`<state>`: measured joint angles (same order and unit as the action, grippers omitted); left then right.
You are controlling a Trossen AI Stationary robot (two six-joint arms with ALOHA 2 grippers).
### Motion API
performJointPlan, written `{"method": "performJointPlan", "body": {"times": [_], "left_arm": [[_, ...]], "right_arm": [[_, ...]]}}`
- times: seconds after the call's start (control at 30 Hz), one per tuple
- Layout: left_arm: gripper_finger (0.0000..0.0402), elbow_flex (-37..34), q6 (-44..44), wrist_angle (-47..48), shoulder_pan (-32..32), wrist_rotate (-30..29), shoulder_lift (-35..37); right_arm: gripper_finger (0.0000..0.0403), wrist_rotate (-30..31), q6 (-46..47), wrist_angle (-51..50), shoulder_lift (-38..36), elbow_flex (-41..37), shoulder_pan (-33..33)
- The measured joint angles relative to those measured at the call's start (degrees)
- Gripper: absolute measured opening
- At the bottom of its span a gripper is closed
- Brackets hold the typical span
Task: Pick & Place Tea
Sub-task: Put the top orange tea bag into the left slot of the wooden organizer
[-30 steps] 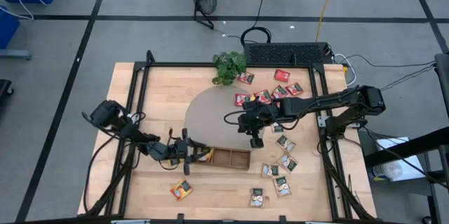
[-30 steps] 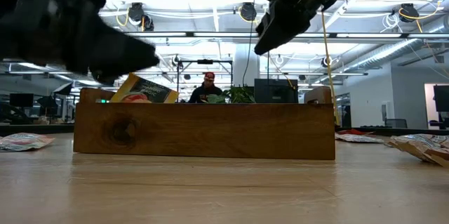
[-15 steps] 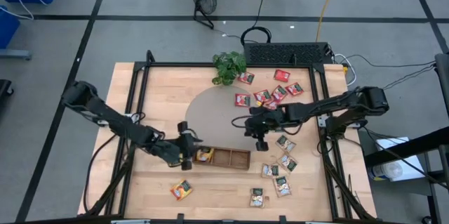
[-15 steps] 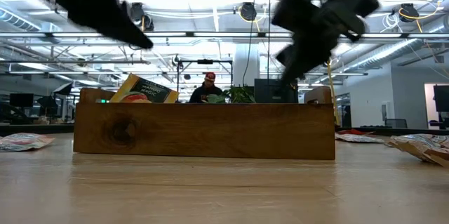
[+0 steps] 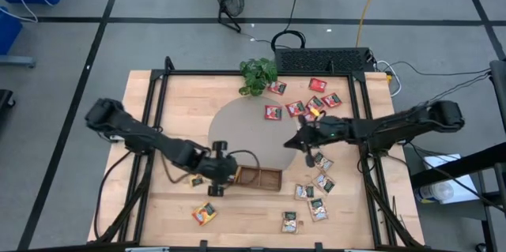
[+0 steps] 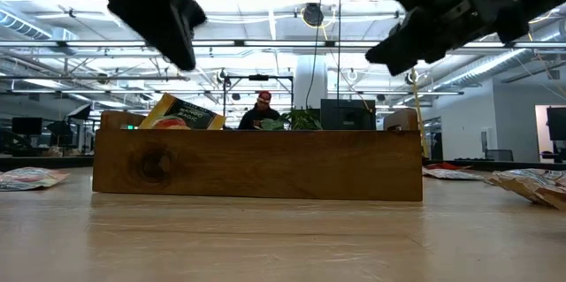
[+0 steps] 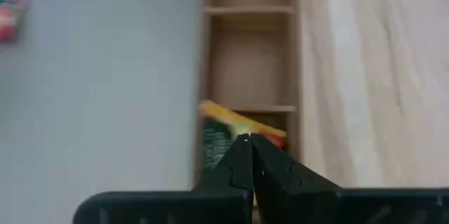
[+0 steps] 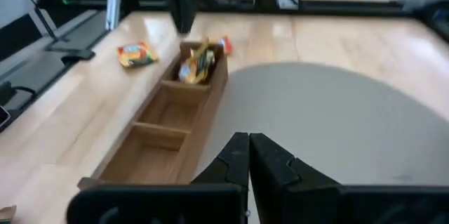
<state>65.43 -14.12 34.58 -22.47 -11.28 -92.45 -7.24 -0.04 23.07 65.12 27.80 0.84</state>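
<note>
Hovering over the left end of the wooden tray (image 5: 250,178), just below centre of the high view, the left pincer (image 5: 219,167) has its fingers pressed together with nothing between them. An orange-yellow packet (image 7: 242,127) leans in the end compartment right under it; the two compartments beyond look bare.

The right pincer (image 5: 306,142) hangs right of centre in the high view, above the edge of the grey mat (image 5: 247,129). It is likewise clenched and carries nothing. Most of the tea lies on its side of the table (image 5: 352,204): a cluster of red packets (image 5: 303,108) in the upper middle, by the potted plant (image 5: 258,74), and beige-green packets (image 5: 320,182) toward the lower right. One more orange packet (image 5: 204,214) lies alone below the tray.

The step in hand looks like working at the packet in the tray's left end with the left arm. To do it well, the pincer should spread before descending, come straight down on that packet, and nip one edge, since flat packets give little to hold. The right arm would do best to keep clear of the tray so the two do not meet over it.
</note>
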Motion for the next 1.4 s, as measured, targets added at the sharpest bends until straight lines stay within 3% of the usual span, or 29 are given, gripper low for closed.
{"method": "performJointPlan", "body": {"times": [0.13, 0.27, 0.53, 1.17, 1.4], "left_arm": [[0.0002, 3.99, 1.36, 1.41, 0.71, 5.89, -5.43], [0.0001, 8.55, -0.16, 8.59, 0.88, 8.17, -8.88], [0.0001, 10.10, -1.48, 11.55, 2.68, 13.89, -13.80], [0.0005, 9.65, -1.31, 11.56, 4.14, 15.53, -16.03], [0.0005, 6.11, -3.02, 5.77, 4.12, 14.68, -16.03]], "right_arm": [[0.0000, -0.03, -0.91, 0.70, -3.41, -1.56, -0.02], [0.0000, -0.01, -1.04, 0.61, -5.02, -2.80, -0.04], [0.0000, -0.03, -1.26, 0.74, -5.09, -3.70, -0.02], [0.0000, -0.07, -2.28, 0.68, -5.13, -3.66, 0.00], [0.0000, -0.07, -2.35, 0.66, -5.13, -3.66, 0.00]]}}
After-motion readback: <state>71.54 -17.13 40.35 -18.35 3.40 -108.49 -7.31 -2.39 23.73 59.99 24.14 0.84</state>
